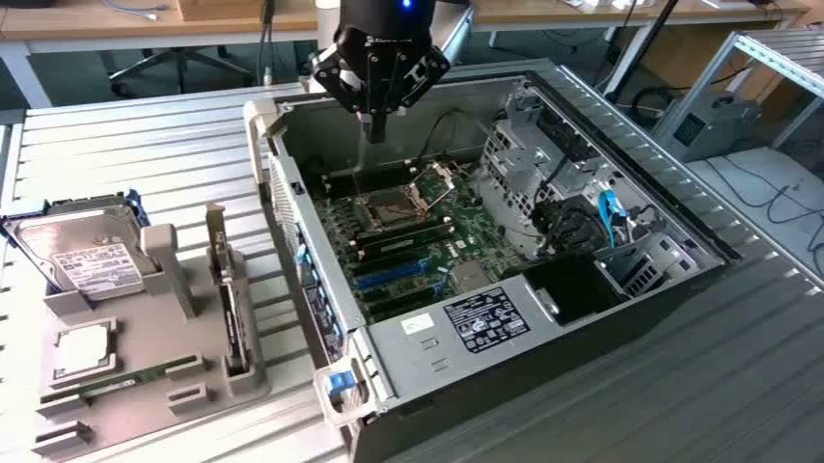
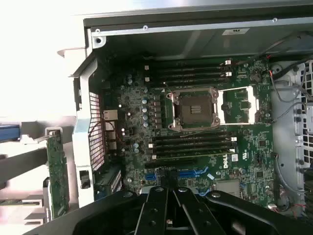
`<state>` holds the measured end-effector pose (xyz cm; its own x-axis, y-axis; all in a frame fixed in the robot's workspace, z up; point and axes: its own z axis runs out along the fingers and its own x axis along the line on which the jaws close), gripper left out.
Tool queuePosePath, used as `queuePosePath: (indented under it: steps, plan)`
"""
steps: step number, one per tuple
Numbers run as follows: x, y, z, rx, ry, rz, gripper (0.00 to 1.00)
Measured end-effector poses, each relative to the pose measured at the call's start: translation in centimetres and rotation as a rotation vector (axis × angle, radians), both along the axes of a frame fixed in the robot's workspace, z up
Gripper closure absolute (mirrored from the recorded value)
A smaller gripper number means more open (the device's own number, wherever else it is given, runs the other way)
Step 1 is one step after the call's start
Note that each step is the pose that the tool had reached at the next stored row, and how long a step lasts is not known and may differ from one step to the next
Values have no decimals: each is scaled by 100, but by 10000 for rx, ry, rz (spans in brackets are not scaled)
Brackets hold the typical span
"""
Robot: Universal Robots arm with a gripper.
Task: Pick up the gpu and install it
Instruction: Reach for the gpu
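Currently the black gripper (image 1: 374, 130) hangs over the open grey computer case (image 1: 399, 371), jaws clenched on nothing. The thin green gpu card (image 1: 230, 309) stands on edge in a grey slotted rack (image 1: 142, 405), at eight o'clock from the case in the exterior view, presumably upright for easy grasping.

exterior: set high and apart, angled down over the counter (image 1: 116, 145) and open computer case (image 1: 425, 367), mid distance, tool (image 1: 374, 130) at upper middle of frame | wrist: just behind the tool, close above, facing down into the case | shared: motherboard (image 1: 412, 241) and case interior
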<state>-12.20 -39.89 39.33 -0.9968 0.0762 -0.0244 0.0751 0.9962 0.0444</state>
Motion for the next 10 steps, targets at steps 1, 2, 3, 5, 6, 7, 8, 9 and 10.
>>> queuePosePath:
  steps: [1, 2, 3, 5, 6, 7, 8, 9, 10]
  plan:
    - [0, 0, 0, 0, 0, 0, 89]
    - [-9, 0, 0, -1, 0, -2, 89]
    - [-14, 0, 0, 0, 0, -1, 89]
    - [-30, 0, 0, 0, 0, 0, 89]
    - [-35, 0, 0, 0, 0, 0, 89]
    - [-42, 0, 0, 0, 0, 0, 89]
    - [-48, 0, 0, -1, 0, 0, 89]
    - [-54, 0, 0, 0, 0, 0, 89]
    - [-59, 0, 0, 0, 0, 0, 89]
